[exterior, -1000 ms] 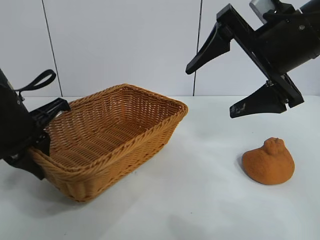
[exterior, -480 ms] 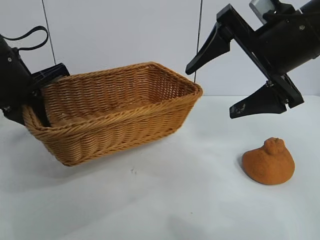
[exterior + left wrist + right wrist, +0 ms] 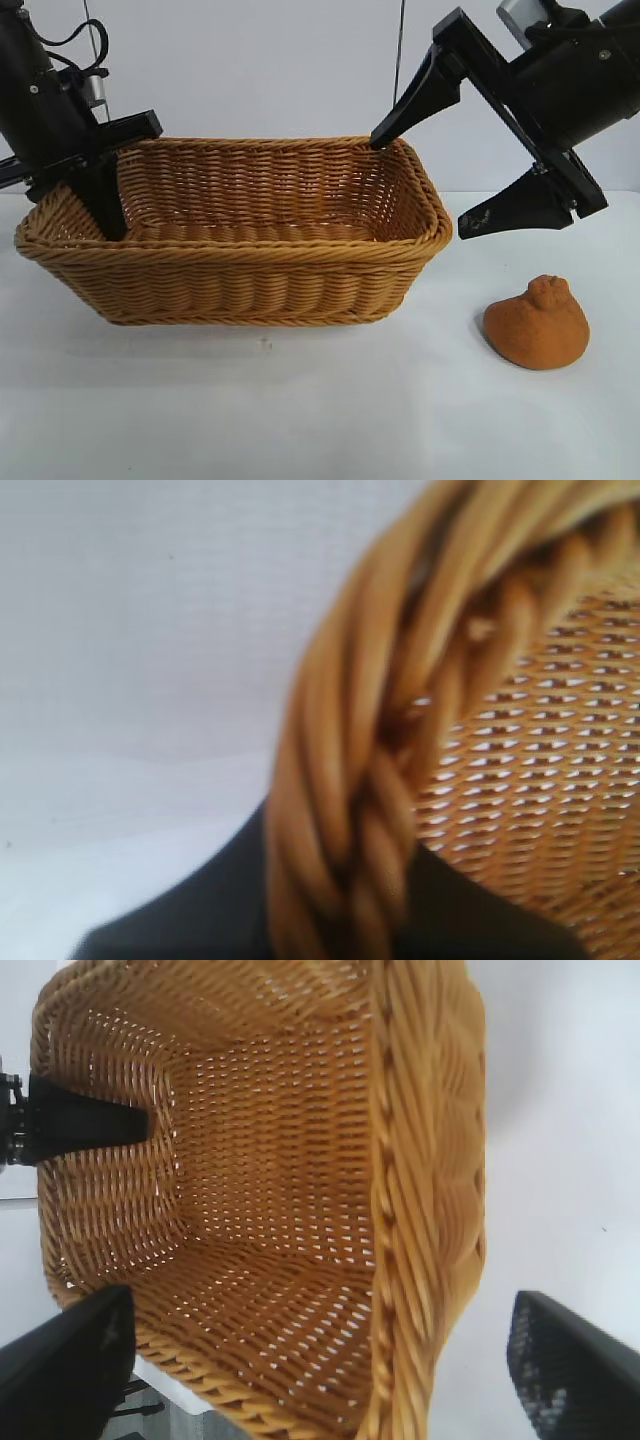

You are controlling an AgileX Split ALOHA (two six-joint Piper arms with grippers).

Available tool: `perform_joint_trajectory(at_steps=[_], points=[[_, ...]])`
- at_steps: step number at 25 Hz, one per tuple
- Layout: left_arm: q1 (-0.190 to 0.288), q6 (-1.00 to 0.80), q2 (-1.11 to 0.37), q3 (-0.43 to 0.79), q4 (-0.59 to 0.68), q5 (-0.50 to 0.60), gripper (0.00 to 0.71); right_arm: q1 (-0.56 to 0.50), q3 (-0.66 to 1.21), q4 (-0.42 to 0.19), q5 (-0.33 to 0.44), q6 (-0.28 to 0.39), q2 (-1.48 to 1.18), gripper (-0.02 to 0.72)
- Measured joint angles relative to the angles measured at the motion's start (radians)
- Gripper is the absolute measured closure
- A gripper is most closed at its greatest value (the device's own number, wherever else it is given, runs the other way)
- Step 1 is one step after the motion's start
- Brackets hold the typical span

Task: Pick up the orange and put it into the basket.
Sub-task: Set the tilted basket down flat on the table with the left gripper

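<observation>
The orange (image 3: 536,324) lies on the white table at the right, knob up, apart from everything. The wicker basket (image 3: 240,275) sits broadside at centre left. My left gripper (image 3: 98,200) is shut on its left braided rim (image 3: 350,780), one black finger (image 3: 105,195) inside the basket. That finger also shows in the right wrist view (image 3: 90,1125). My right gripper (image 3: 420,186) is open and empty, hanging above the basket's right end and up-left of the orange. It looks down into the basket (image 3: 280,1160) with its fingers wide apart (image 3: 315,1380).
A white wall stands behind the table (image 3: 330,410). Bare table surface lies in front of the basket and around the orange.
My left gripper has risen and swung the basket rightward and broadside, so its right end now lies under my right gripper. The right arm and the orange have not moved.
</observation>
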Motion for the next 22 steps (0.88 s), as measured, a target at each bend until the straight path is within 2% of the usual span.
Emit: perform_joint_trajectory(at_steps=[3,14,15,17,20,22], points=[[-0.021,0.0,0.039,0.005,-0.002,-0.028,0.623,0.0,0.0,-0.013,0.0,0.0,0.0,0.01],[-0.025,0.005,0.132,0.009,-0.008,-0.072,0.607,0.0,0.0,-0.003,0.007,0.014,0.0,0.01],[-0.025,0.005,0.132,0.009,-0.011,-0.071,0.569,0.0,0.0,-0.003,0.007,0.014,0.0,0.01],[-0.025,0.005,0.132,0.009,-0.021,-0.071,0.442,0.0,0.0,-0.003,0.007,0.015,0.0,0.01],[-0.025,0.005,0.132,0.009,-0.025,-0.057,0.215,0.0,0.0,-0.003,0.007,0.015,0.0,0.01],[-0.025,0.005,0.132,0.006,-0.025,-0.035,0.149,0.0,0.0,-0.003,0.007,0.015,0.0,0.01]])
